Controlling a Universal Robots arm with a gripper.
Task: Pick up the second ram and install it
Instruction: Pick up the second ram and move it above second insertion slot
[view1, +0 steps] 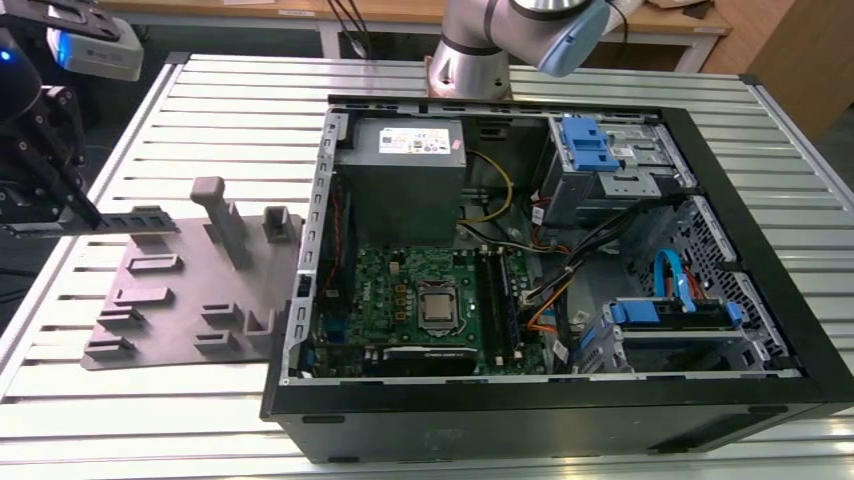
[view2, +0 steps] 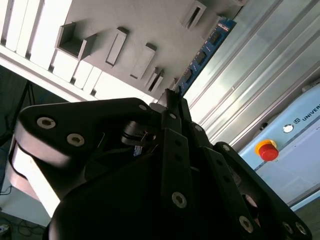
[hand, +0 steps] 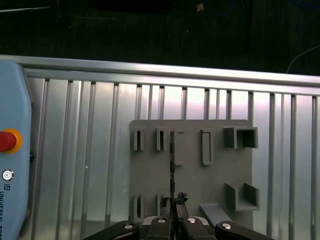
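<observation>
At the exterior view's left, above the far corner of the grey tray (view1: 180, 300), the gripper (view1: 40, 215) is clamped near the middle of the second ram (view1: 134, 219). In the second wrist view the fingertips (view2: 172, 115) pinch the blue-black stick edgewise. One part projects unsupported towards the tray, the other out the opposite side of the fingers. The stick is fully free of the tray's holders.

Hazards, as judged from this position:

- Pivoting in the grasp. The hold is near the middle only, so a knock on either free end could rotate the stick between the pads.
- Collision with the tray's upright posts (view1: 214, 215), which stand near one of the stick's free ends.
- Collision with the open computer case (view1: 534, 425). Its wall on the tray's side lies between the stick and the green board (view1: 400, 285).
- Snagging. Loose cables (view1: 587, 250) cross the case interior close to the board's edge.
- Misalignment at the board. A tilted stick could bind or load the board unevenly.
</observation>
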